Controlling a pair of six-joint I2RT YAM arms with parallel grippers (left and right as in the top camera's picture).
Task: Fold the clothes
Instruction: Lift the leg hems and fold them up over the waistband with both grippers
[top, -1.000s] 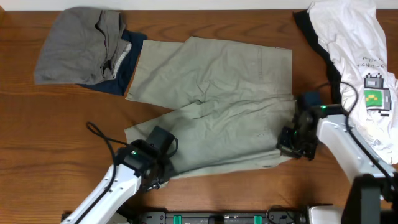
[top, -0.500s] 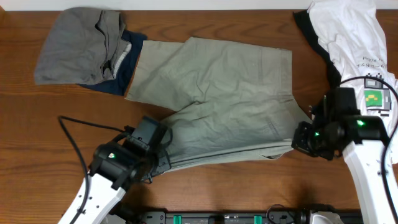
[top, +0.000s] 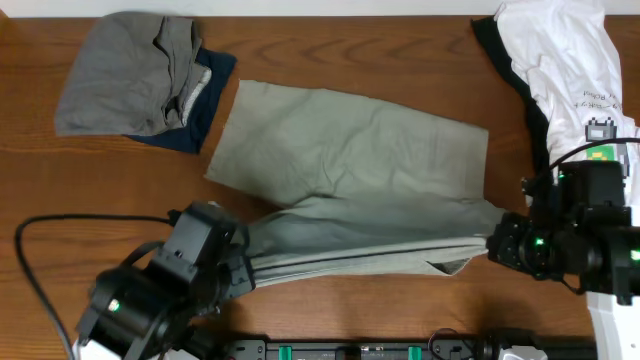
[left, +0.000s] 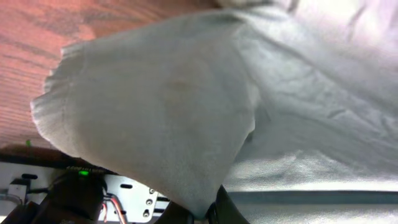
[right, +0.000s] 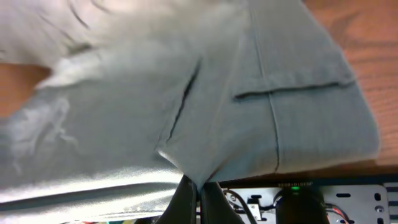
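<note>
Khaki shorts (top: 350, 170): one. Grey garment (top: 120, 75): one. Navy garment (top: 205, 100): one. White printed tee (top: 560, 60): one. Black garment (top: 490, 42): one. Grippers: two, left gripper (top: 245, 265) and right gripper (top: 495, 245). Wooden table (top: 400, 40): one. Looping black cables (top: 40, 225): two.

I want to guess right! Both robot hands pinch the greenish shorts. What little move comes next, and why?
Probably carry the pinched edge over toward the far edge. The left hand and right hand each grip a near corner of the shorts, lifted and stretched between them, while the far half lies flat on the table.
</note>
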